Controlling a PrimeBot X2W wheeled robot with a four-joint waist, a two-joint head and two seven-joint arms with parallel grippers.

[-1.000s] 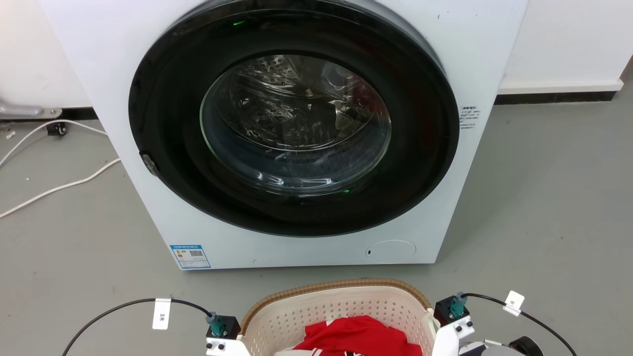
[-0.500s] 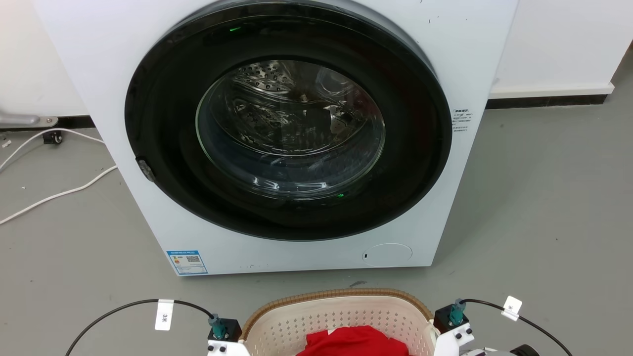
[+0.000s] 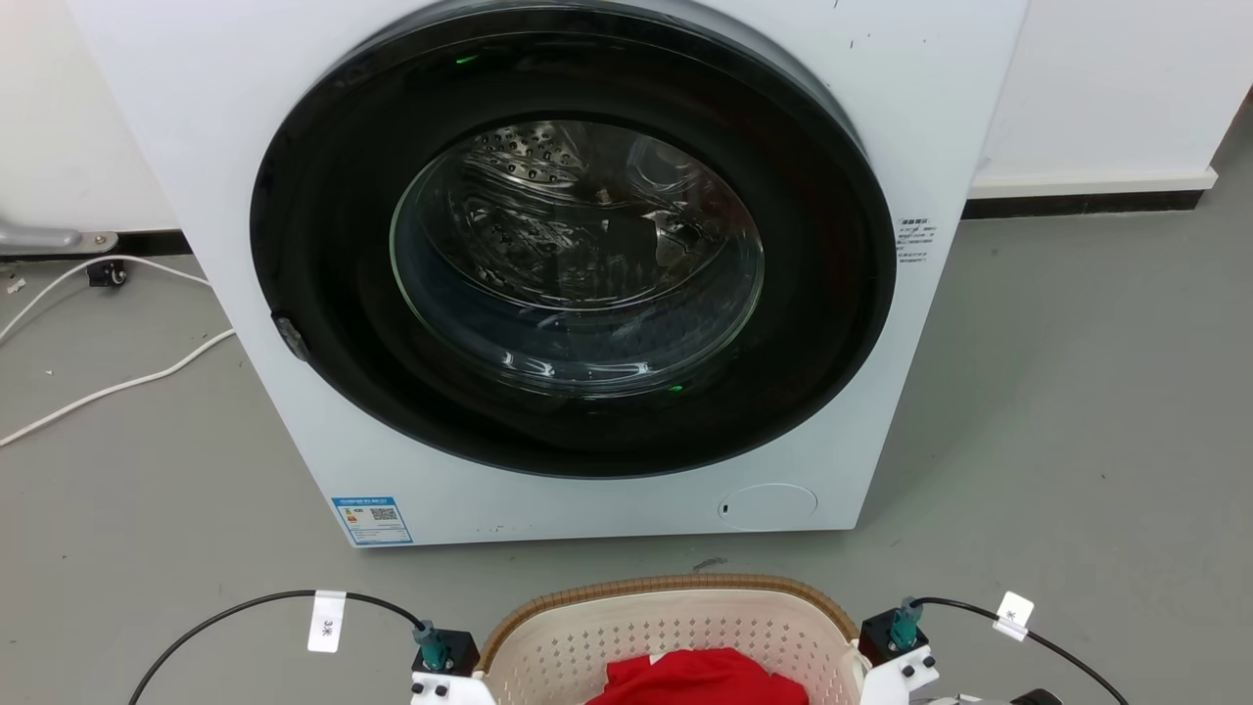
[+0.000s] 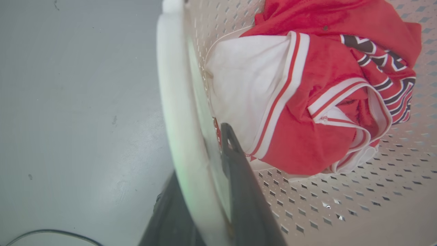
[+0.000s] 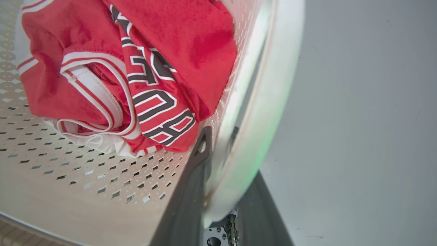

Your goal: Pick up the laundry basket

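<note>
The laundry basket (image 3: 666, 627), cream and perforated with a tan woven rim, sits at the bottom centre of the head view, holding a red and white garment (image 3: 700, 676). In the left wrist view my left gripper (image 4: 201, 153) straddles the basket's white side handle (image 4: 174, 85), one dark finger (image 4: 239, 177) inside the wall and one outside, shut on it. My right gripper (image 5: 228, 153) clamps the opposite white handle (image 5: 273, 85) the same way. The red jersey (image 5: 153, 51) lies on the perforated floor (image 5: 85, 177) between them.
A white front-loading washing machine (image 3: 196, 147) with a dark round door (image 3: 578, 255), closed, stands just beyond the basket. White cables (image 3: 117, 377) trail over the grey floor at the left. Open floor (image 3: 1077, 441) lies to the right.
Over the last second the head camera shifted and the basket sank slightly lower in the view, a little farther from the machine's base. Both grippers kept their hold.
</note>
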